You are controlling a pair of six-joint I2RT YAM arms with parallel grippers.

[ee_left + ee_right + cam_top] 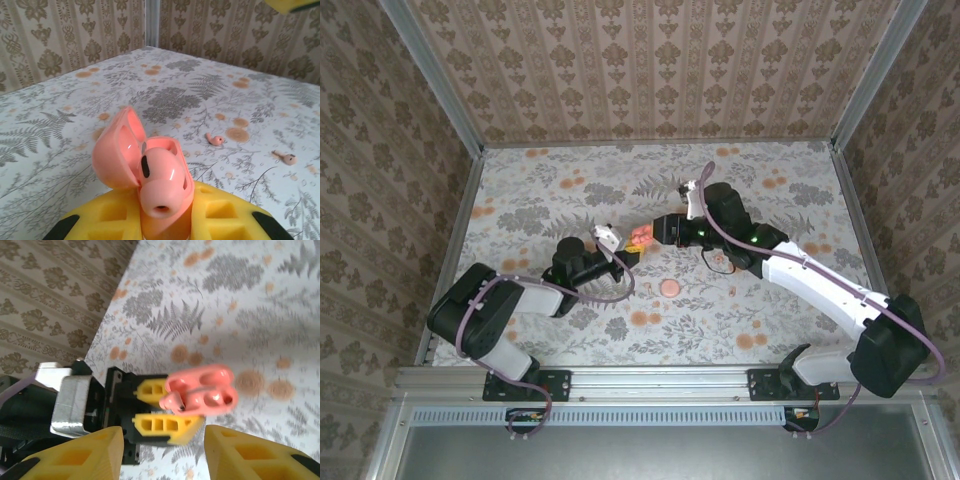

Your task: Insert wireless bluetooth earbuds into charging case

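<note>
Charging case [205, 390]: clamped at its base between the yellow fingers of left end effector [165, 220], apparently raised off tabletop [75, 110], lid hinged open. What looks like an earbud [160, 182] in the near well, sitting proud and tilted, probably not fully seated. One small pink nub [215, 139] and another nub [286, 159] loose on tabletop beyond, well apart from the case; cannot tell which counts as the second bud.

Risks, as judgement:
- Pressing the proud earbud off-axis likely pops it out or jams it crooked in the well.
- Pushing hard on a case gripped only at its base could twist it in the grip or knock it free.
- Bumping the lid could snap it shut on the unseated bud.
- Tiny smooth nubs on tabletop probably skitter away under a pinch.

Right end effector [162, 440]: fingers parted, gap empty, touching nothing, hovering just beside the case on its open side.

Left end effector: partly closed, stopped on the case, touching nothing else.
</note>
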